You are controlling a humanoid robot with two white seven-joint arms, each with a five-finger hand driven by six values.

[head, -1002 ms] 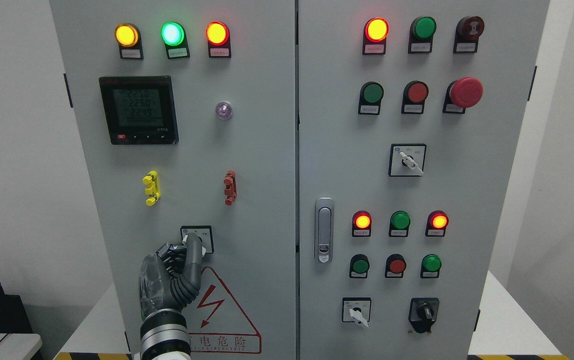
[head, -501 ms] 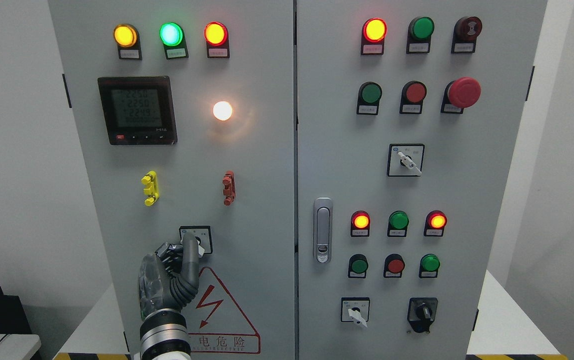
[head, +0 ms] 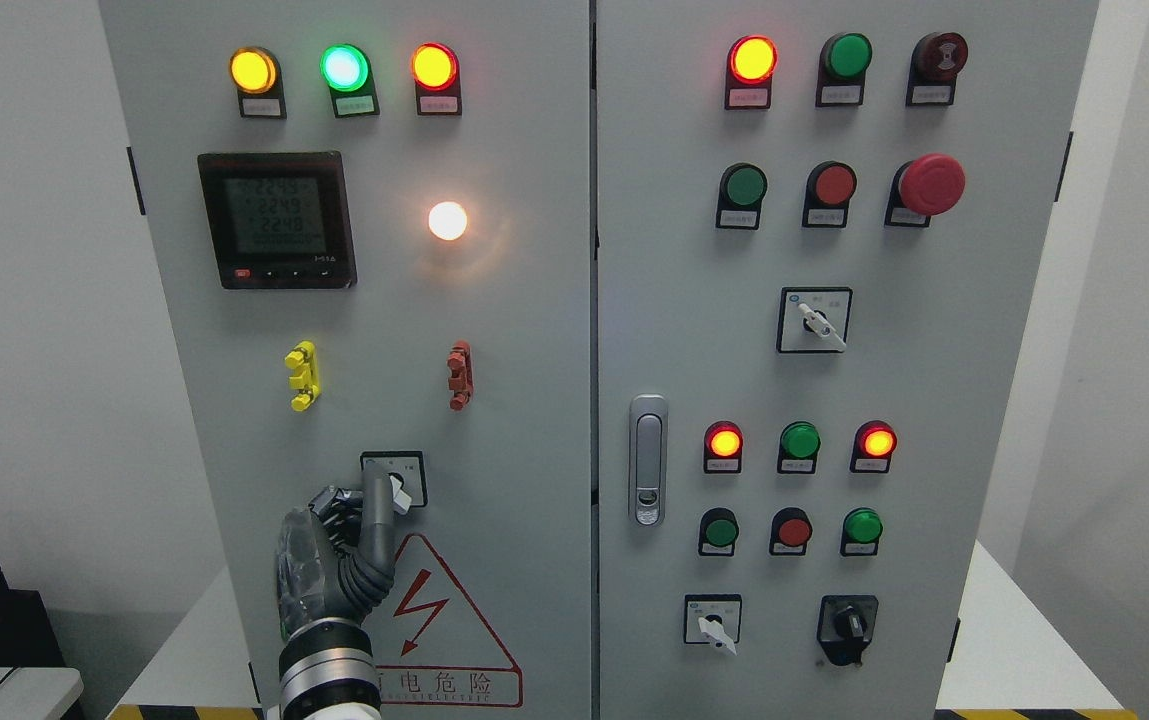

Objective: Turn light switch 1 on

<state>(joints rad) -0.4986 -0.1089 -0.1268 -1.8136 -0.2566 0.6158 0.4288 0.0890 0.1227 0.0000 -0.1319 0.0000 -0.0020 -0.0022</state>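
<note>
1 robot hand, the left hand [head: 339,560], rises from the bottom edge against the left door of a grey steel electrical cabinet [head: 534,340]. Its fingers are mostly curled, grasping nothing, with 1 dark jointed finger [head: 375,505] stretched up so its tip touches the rotary light switch [head: 395,480], a small square plate with a white knob low on that door, just above a red triangular warning sign [head: 439,630]. Above the switch, 1 round lamp [head: 448,220] glows warm white to the right of a black digital meter [head: 277,220]. 3 lit pilot lights run across the top: yellow, green, red. 2 plastic clips, 1 yellow [head: 302,376] and 1 red [head: 460,376], sit between meter and switch. On the right door, a red mushroom stop button [head: 932,184], 3 more selector switches and a metal door latch [head: 648,460] stand well apart from the hand.
</note>
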